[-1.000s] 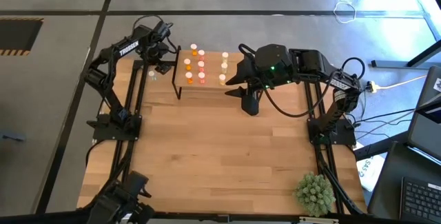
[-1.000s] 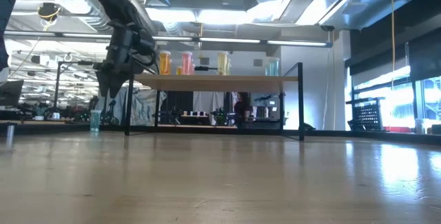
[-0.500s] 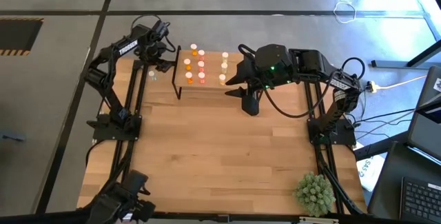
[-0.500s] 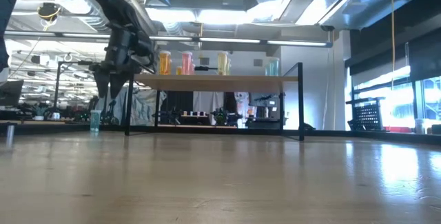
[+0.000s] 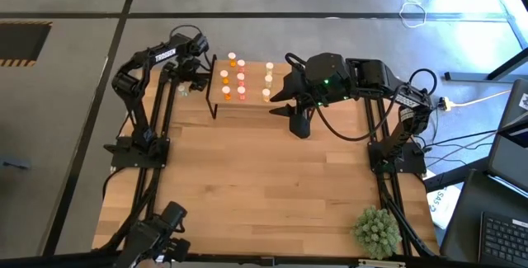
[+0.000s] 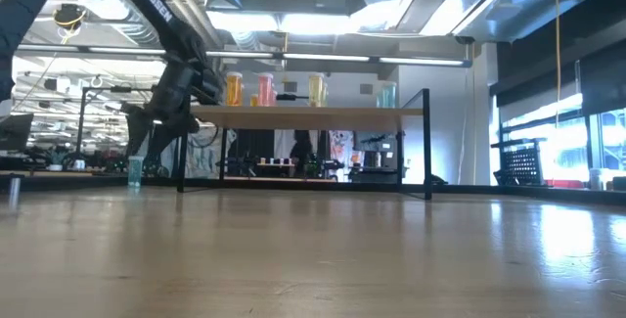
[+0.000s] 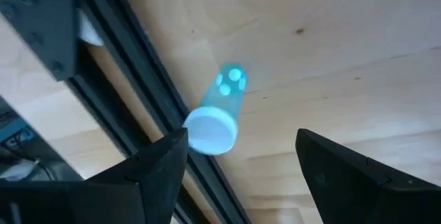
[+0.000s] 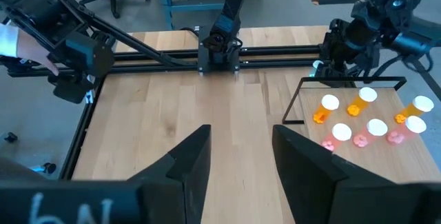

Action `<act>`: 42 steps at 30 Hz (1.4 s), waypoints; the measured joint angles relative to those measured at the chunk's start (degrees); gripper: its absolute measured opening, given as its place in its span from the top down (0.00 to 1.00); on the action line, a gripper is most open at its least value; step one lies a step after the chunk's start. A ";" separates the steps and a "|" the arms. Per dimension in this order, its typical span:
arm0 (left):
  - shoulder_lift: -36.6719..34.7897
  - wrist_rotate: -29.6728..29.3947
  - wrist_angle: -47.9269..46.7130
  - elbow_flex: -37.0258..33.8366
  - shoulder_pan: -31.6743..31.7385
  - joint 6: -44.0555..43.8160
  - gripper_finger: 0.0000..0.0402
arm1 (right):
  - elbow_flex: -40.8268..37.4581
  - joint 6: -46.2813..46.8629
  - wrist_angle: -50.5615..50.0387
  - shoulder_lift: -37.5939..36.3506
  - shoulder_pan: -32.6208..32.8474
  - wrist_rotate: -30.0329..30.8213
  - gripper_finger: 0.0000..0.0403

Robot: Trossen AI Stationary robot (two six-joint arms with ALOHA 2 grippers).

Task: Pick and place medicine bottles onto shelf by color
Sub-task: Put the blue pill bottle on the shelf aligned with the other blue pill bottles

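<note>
Pale wood with a fine grain makes up your desk [image 5: 264, 185], and most of its near half lies bare between the two black side rails. At the far edge stands the small light-wood shelf on thin black metal legs [image 5: 247, 99]; its top carries tiny white-capped cylindrical medicine bottles [image 5: 240, 85], orange and red-pink in one cluster, pale yellow a little apart. From desk height you can see open space under the board, and what looks like a pale green bottle toward its right end, though that view is dim.

Your left pincer [image 7: 241, 162] hangs just beside the shelf's left end, its dark fingers [image 7: 155, 172] spread apart, holding nothing. Directly below it a pale green bottle with a white cap [image 7: 217, 114] stands on the desk, close against the black rail, off the shelf.

Your right pincer [image 8: 238, 158] hovers over bare wood near the shelf's front right corner, fingers parted and empty. A spiky green plant ball [image 5: 378, 231] sits at the near right corner, well apart.
</note>
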 joint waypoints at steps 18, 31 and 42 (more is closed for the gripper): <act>0.43 -4.05 2.40 0.00 -0.50 -0.03 0.34 | 0.00 -0.02 0.00 0.00 0.00 -0.02 0.61; 1.49 -4.08 2.89 0.00 -0.35 -0.01 0.34 | 0.02 -0.01 0.00 0.00 0.00 -0.02 0.61; 1.57 -4.38 3.45 0.00 0.00 0.12 0.35 | 0.02 0.00 0.92 0.02 0.00 -0.06 0.61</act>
